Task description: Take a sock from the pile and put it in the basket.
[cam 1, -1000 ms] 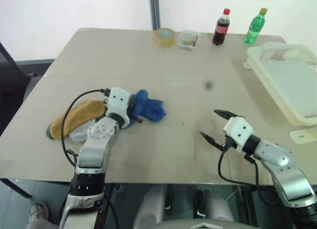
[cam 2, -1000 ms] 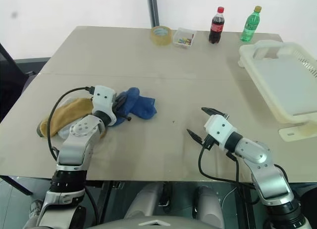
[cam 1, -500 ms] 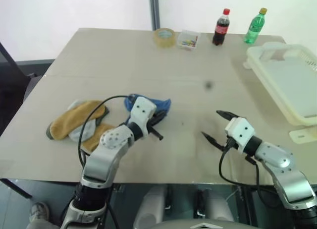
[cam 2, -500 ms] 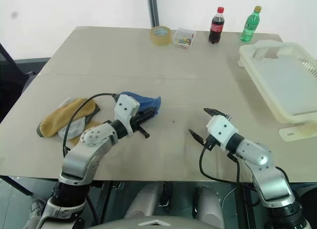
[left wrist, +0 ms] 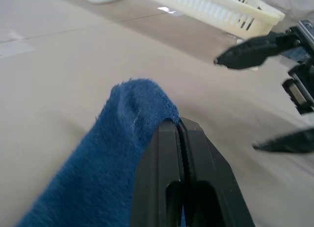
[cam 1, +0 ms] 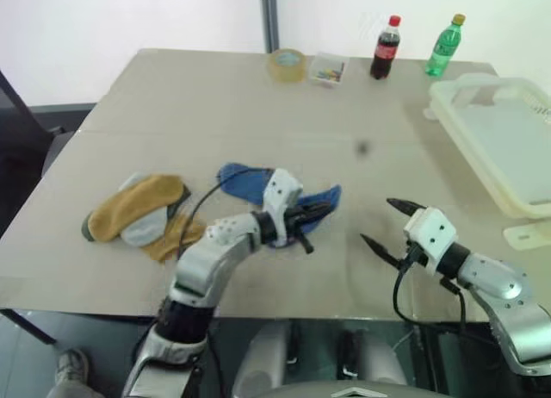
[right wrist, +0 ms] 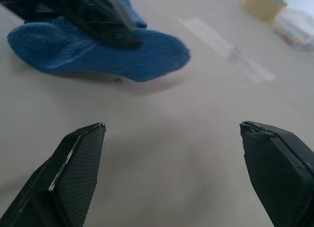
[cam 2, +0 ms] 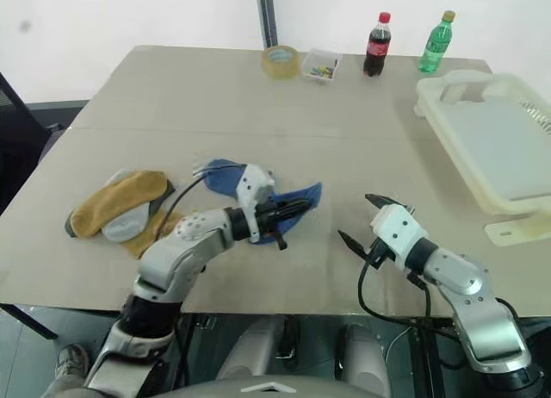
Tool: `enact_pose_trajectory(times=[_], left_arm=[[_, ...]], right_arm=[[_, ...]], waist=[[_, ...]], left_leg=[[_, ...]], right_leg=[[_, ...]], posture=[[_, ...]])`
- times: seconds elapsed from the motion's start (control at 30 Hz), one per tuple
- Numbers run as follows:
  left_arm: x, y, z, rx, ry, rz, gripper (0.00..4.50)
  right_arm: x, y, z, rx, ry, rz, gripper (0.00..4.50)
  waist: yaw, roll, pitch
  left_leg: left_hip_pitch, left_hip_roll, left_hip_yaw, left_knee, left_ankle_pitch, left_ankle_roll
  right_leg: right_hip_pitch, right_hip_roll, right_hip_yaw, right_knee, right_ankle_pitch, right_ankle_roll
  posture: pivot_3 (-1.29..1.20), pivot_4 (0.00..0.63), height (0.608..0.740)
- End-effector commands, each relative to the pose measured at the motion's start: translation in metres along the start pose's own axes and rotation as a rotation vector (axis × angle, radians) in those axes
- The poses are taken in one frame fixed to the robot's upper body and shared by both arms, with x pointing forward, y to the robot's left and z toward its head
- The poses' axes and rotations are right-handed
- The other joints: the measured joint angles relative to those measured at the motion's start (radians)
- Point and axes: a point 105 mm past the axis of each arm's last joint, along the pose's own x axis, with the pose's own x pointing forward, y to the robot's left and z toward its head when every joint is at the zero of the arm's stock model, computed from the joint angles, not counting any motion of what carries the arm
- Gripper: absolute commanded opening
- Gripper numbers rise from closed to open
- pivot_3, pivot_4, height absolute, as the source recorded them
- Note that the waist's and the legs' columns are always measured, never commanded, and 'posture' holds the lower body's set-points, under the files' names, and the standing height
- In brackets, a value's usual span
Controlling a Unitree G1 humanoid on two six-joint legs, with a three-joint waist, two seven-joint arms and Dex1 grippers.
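Observation:
The blue sock [cam 1: 245, 181] stretches across the table's near middle. My left gripper [cam 1: 323, 210] is shut on it, and its toe end [left wrist: 132, 109] sticks out just past the fingers [left wrist: 181, 138]. The sock's far end trails toward the pile [cam 1: 129, 210] of mustard-yellow and grey socks at the left. My right gripper [cam 1: 379, 221] stands open a short way to the right of the sock, facing it, with nothing between its fingers [right wrist: 81, 158]. The cream basket [cam 1: 448, 114] sits at the table's right edge.
At the table's far edge stand a tape roll [cam 1: 285, 64], a small clear box [cam 1: 327, 69], a cola bottle [cam 1: 385, 46] and a green bottle [cam 1: 443, 45]. A small cream piece [cam 1: 525, 234] lies near the basket's front corner.
My left gripper has carried the blue sock to the right, away from the pile and toward the right gripper, turning as it went. The right gripper has shifted slightly to the right and stays open.

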Motion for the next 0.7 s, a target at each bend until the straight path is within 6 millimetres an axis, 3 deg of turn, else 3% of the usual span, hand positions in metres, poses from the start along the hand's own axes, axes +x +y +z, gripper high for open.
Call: enact_pose_trajectory(times=[0.03, 0.23, 0.37, 0.47, 0.5, 0.6, 0.7], left_arm=[[0.036, -0.016, 0.008, 0.041, -0.06, -0.095, 0.06], [0.062, -0.018, -0.008, 0.093, -0.04, -0.082, 0.06], [0.053, -0.015, 0.001, 0.111, -0.1, -0.084, 1.24], [0.035, 0.003, 0.017, 0.123, -0.141, 0.02, 2.55], [0.025, 0.009, 0.021, 0.134, -0.144, 0.053, 2.78], [-0.003, 0.017, 0.025, 0.117, -0.124, 0.097, 2.78], [-0.022, 0.016, 0.016, 0.104, -0.047, 0.099, 2.78]], right_arm=[[-0.017, -0.011, 0.012, -0.047, -0.012, -0.01, 4.5], [-0.022, -0.015, 0.014, -0.069, -0.007, -0.044, 4.5], [-0.019, -0.011, 0.016, -0.065, -0.018, -0.042, 4.5], [-0.015, -0.008, 0.019, -0.061, -0.036, -0.036, 4.5], [-0.013, -0.007, 0.019, -0.061, -0.04, -0.031, 4.5], [-0.008, -0.006, 0.019, -0.054, -0.056, -0.013, 4.5], [-0.004, -0.003, 0.021, -0.052, -0.076, 0.02, 4.5]], waist=[[-0.002, -0.001, 0.0], [-0.006, -0.001, 0.001], [-0.005, -0.001, 0.001], [-0.007, -0.001, 0.001], [-0.008, -0.001, 0.001], [-0.014, -0.001, 0.001], [-0.014, -0.001, 0.001]], left_leg=[[0.0, 0.0, 0.0, 0.0, 0.0, 0.0], [-0.001, 0.001, 0.0, 0.0, -0.001, 0.002], [-0.001, 0.001, 0.0, 0.001, -0.003, 0.005], [-0.001, 0.001, 0.0, 0.001, -0.003, 0.006], [-0.001, 0.001, 0.0, 0.001, -0.003, 0.005], [-0.001, 0.001, 0.0, 0.001, -0.003, 0.005], [-0.001, 0.001, -0.001, 0.001, -0.001, 0.001]], right_leg=[[0.0, 0.0, 0.0, 0.0, 0.001, -0.001], [0.0, 0.001, 0.0, 0.0, 0.002, -0.002], [-0.001, 0.001, 0.0, 0.0, 0.001, -0.001], [-0.001, 0.0, 0.0, 0.0, 0.001, 0.0], [-0.001, 0.0, 0.0, 0.0, 0.001, 0.0], [-0.001, 0.0, 0.0, 0.0, 0.001, -0.001], [0.0, 0.0, 0.0, 0.0, 0.001, -0.001]], posture=[[0.0, 0.15, 0.74], [0.0, 0.15, 0.74], [0.0, 0.15, 0.74], [0.0, 0.15, 0.74], [0.0, 0.15, 0.74], [0.0, 0.15, 0.74], [0.0, 0.15, 0.74]])
